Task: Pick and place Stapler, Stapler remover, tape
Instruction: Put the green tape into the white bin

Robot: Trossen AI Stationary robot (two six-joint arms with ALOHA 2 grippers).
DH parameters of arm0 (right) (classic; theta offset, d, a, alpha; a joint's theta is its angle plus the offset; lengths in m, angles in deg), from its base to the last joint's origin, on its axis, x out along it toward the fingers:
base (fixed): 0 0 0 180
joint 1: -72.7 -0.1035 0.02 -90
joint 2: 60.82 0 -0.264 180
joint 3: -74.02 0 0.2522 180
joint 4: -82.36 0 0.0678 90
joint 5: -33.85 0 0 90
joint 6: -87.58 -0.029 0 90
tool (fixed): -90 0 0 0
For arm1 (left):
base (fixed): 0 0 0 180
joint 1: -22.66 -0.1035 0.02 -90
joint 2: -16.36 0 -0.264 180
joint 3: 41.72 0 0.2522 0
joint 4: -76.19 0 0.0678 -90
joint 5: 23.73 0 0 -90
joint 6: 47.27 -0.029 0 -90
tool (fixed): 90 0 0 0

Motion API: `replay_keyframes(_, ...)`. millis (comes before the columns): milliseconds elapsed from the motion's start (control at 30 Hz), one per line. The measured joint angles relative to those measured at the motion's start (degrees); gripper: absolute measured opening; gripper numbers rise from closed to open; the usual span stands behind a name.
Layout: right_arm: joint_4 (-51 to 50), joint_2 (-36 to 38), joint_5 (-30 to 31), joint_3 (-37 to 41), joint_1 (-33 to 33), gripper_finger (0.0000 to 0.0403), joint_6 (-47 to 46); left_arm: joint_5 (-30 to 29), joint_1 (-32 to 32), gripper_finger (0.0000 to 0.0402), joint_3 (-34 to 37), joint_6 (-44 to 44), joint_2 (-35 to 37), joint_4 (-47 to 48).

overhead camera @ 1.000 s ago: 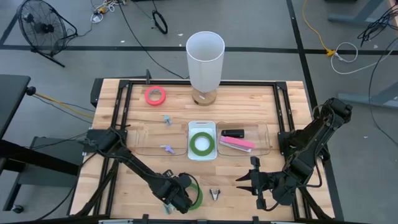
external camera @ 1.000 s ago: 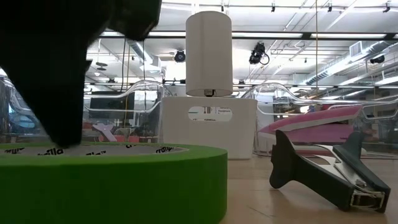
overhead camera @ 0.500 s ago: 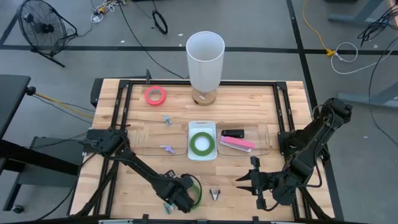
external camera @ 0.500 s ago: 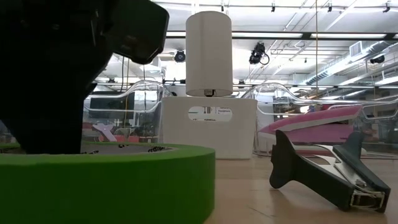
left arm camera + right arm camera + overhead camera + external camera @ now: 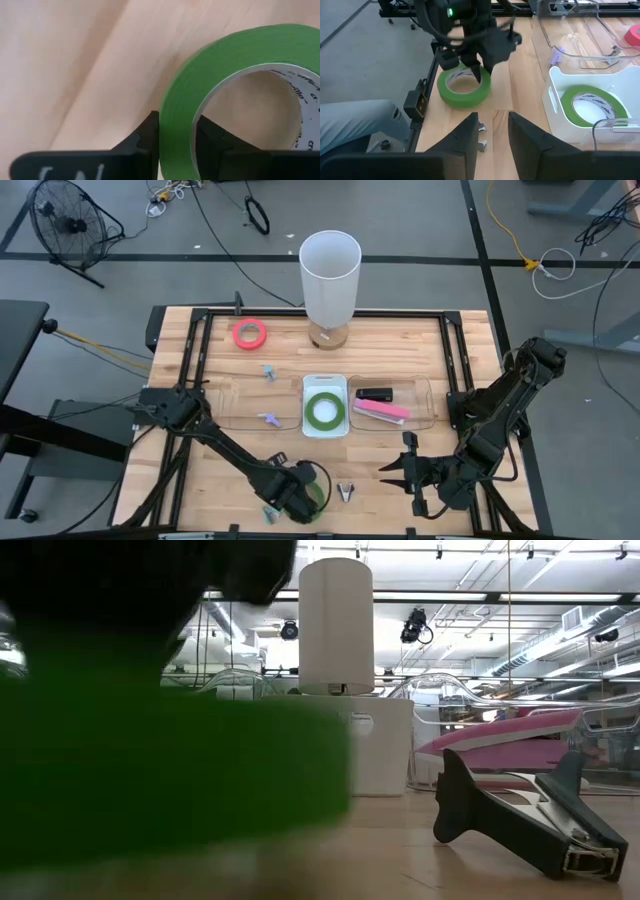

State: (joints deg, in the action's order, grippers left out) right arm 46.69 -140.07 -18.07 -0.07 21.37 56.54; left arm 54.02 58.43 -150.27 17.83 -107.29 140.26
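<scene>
Grey concrete floor with loose cables and a floor fan (image 5: 70,225) around a pale wood-plank table (image 5: 400,345) edged by a black frame; low view looks into a room with ceiling ducts and strip lights. Left hand (image 5: 300,498) at the table's near edge, jaws narrowed onto the wall of a green tape roll (image 5: 313,485), one finger inside the ring and one outside; left wrist view confirms the green band pinched between both fingers (image 5: 145,137). From above, the hand hides most of that roll, and in the low view it is only a green blur filling the left half. Printing on the roll's inner core is cut off, unreadable. Second green tape roll (image 5: 324,410) lies in a white tray (image 5: 310,386) mid-table; pinkish red tape roll (image 5: 250,333) flat near the far left corner. Pink stapler (image 5: 380,412) and a small black item (image 5: 374,394), too small to identify, sit in a clear tray (image 5: 428,405) right of the white one. Staple remover (image 5: 346,492) lies on bare wood just right of the held roll. Tall white cylinder (image 5: 330,275) stands at the far edge. Right hand (image 5: 392,470) hovers near the table's near right, holding nothing, fingers narrowly apart.
</scene>
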Motion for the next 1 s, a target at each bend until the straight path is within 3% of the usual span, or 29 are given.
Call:
replay_keyframes(333, 0.0, 0.0, 0.0, 0.0, 0.0, 0.0107, 0.0, -6.3, -2.2, 0.0085, -17.3, -8.9, 0.2, 17.0)
replay_keyframes(567, 0.0, 0.0, 0.0, 0.0, 0.0, 0.0107, 0.0, -11.2, -7.6, 0.0085, -28.2, -14.2, 0.3, 31.8)
replay_keyframes(1000, 0.0, 0.0, 0.0, 0.0, 0.0, 0.0107, 0.0, -8.2, -24.1, 0.0085, -31.2, -28.2, 0.3, 34.5)
